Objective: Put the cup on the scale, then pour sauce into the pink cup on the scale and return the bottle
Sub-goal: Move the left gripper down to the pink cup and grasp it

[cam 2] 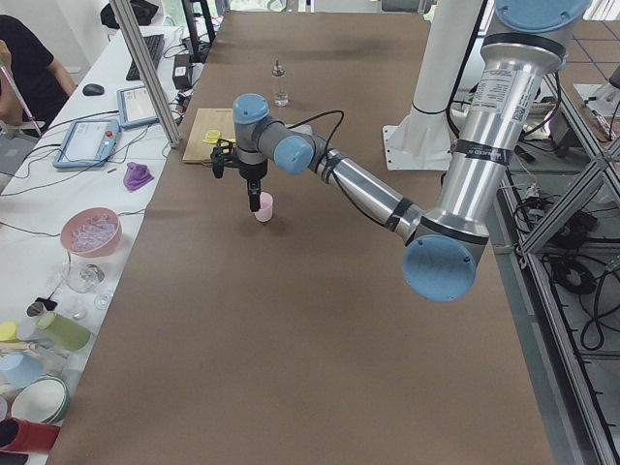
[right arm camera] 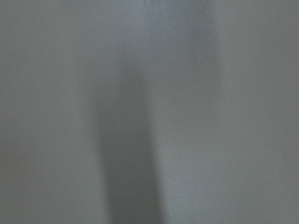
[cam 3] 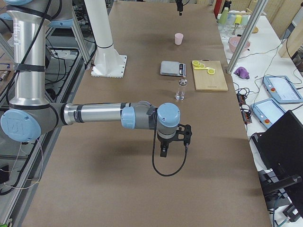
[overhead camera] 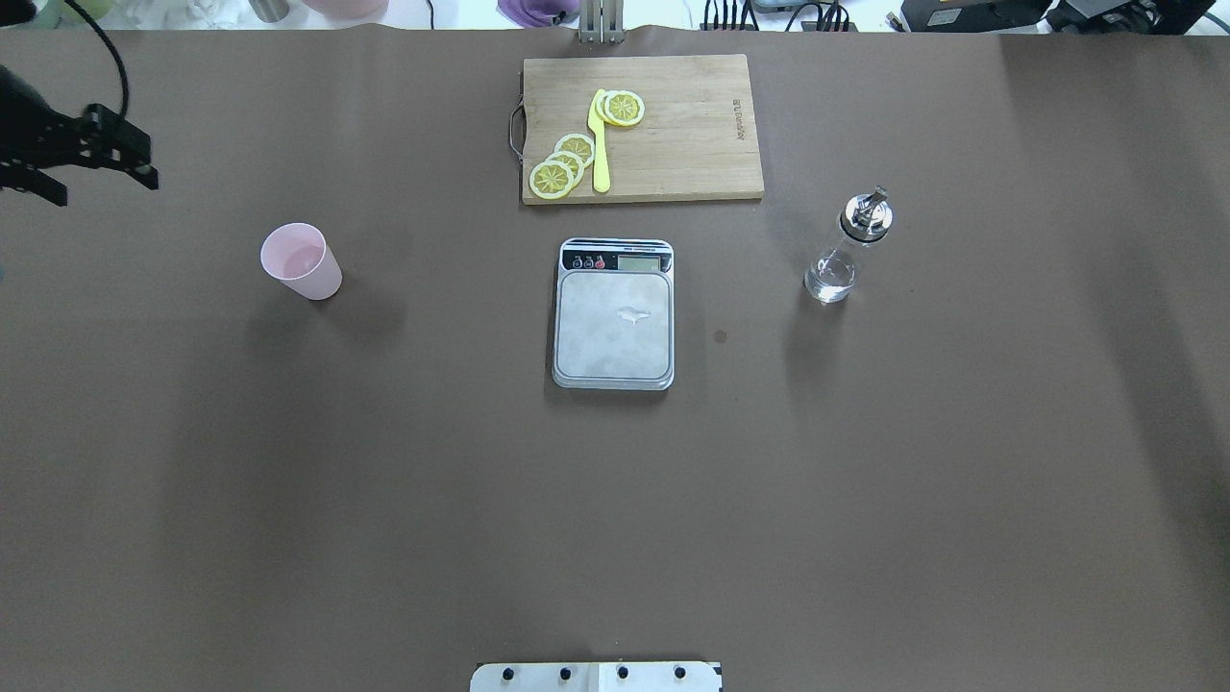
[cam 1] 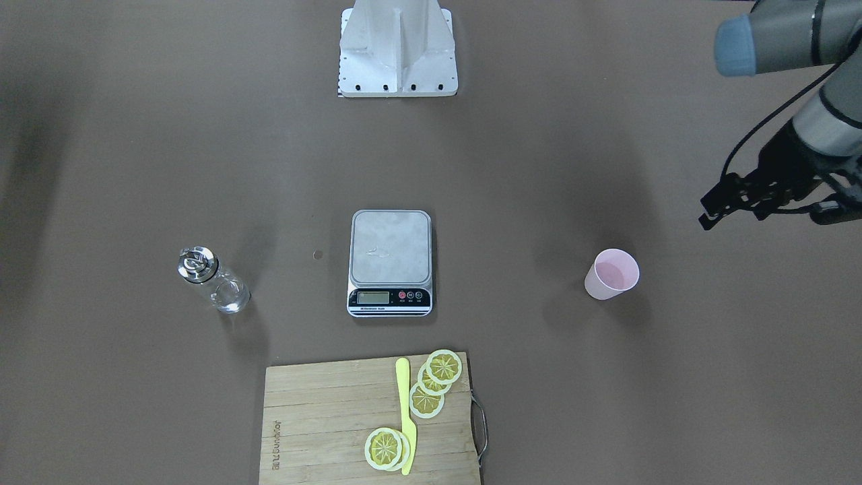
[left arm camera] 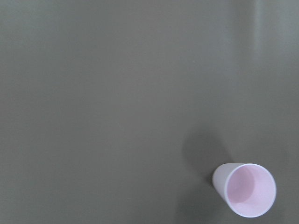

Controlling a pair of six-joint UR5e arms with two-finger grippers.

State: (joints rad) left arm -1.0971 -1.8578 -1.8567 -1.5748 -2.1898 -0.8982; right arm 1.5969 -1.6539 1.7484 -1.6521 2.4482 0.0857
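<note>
I'm seeing the left gripper (overhead camera: 104, 187) hovering with its fingers spread wide, holding nothing, near the cup (overhead camera: 301, 260). The cup is standing upright on the table (overhead camera: 384, 500), well apart from the scale (overhead camera: 614, 314). The bottle (overhead camera: 848, 248) is standing on the scale's other side. The right gripper (cam 3: 175, 150) is hanging over the table, and I cannot tell how its fingers are set.
</note>
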